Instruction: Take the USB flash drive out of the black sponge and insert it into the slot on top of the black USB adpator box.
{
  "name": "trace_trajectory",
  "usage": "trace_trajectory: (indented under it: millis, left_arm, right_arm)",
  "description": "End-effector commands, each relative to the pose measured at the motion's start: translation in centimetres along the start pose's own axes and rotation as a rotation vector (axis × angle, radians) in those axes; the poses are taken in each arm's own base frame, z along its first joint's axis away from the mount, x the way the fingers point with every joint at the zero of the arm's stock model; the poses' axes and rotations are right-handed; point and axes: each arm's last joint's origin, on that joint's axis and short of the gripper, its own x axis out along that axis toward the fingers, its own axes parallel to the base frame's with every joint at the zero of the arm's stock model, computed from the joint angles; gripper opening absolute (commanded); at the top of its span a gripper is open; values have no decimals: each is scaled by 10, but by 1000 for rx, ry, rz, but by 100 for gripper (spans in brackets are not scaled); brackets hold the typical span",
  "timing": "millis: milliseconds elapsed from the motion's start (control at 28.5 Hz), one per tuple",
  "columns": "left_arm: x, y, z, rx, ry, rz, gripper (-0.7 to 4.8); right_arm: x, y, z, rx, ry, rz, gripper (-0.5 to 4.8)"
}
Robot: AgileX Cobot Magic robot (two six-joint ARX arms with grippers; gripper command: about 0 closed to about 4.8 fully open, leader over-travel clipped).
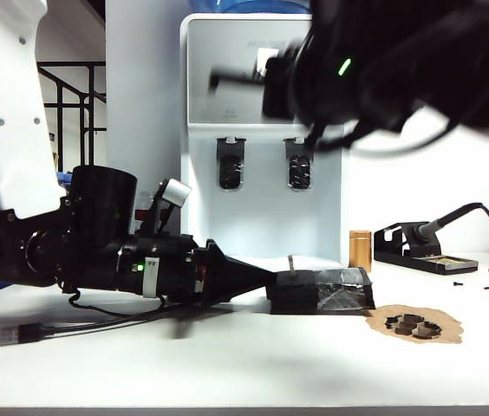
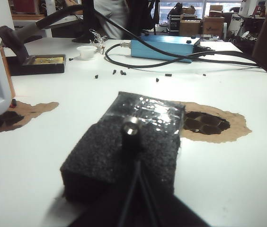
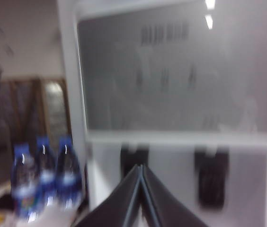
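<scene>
Exterior view: left gripper (image 1: pixel 262 284) lay low on the white table (image 1: pixel 227 364), tip against the near end of the thick black foam sponge block (image 1: pixel 318 290) partly wrapped in shiny clear tape; a tiny silvery-grey USB flash drive (image 1: pixel 291 263) stood upright out of its top. Right gripper (image 1: pixel 218 80) was blurred, high in front of the white water dispenser (image 1: pixel 262 130), well apart from the sponge. Left wrist view: left gripper (image 2: pixel 136 187) fingers pressed together, nothing between them, tip at the sponge (image 2: pixel 124 146) just below the drive (image 2: pixel 131 125). Right wrist view: right gripper (image 3: pixel 141 189) fingers fully together, empty, facing the dispenser (image 3: pixel 171 75).
</scene>
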Motion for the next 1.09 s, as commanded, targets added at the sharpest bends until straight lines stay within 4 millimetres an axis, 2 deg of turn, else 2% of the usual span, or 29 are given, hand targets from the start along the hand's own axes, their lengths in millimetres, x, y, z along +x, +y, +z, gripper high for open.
trace_trajectory:
  millis: [35, 175, 210, 246, 281, 351, 421, 491, 596, 701, 1087]
  left_arm:
    - [0, 0, -1, -9, 8, -3, -4]
    - [0, 0, -1, -9, 8, -3, -4]
    - [0, 0, -1, -9, 8, -3, -4]
    - [0, 0, -1, -10, 8, -3, -4]
    - [0, 0, -1, -10, 9, -3, -4]
    - [0, 0, -1, -14, 11, -4, -4]
    - [0, 0, -2, -18, 14, -4, -4]
    - [0, 0, -2, -22, 16, -4, -4]
    - [0, 0, -2, -23, 17, -4, -4]
    - [0, 0, -2, -22, 16, -4, -4]
    - [0, 0, -2, -25, 18, -4, -4]
  right_arm:
    - [5, -13, 11, -20, 3, 53, -4]
    - [6, -16, 10, -49, 62, 65, -5]
    - [5, -15, -1, -52, 159, 103, 25]
    - [2, -12, -15, -32, 267, 146, 119]
    - [-1, -9, -26, 25, 337, 150, 159]
    - [-5, -3, -57, 90, 407, 106, 163]
    - [-7, 0, -76, 85, 399, 79, 183]
    - [-9, 1, -86, 99, 387, 42, 210]
    - [-14, 7, -84, 36, 311, -26, 252]
    - [-15, 8, -77, 3, 236, -75, 253]
    - [-23, 5, -106, -34, 327, -119, 260]
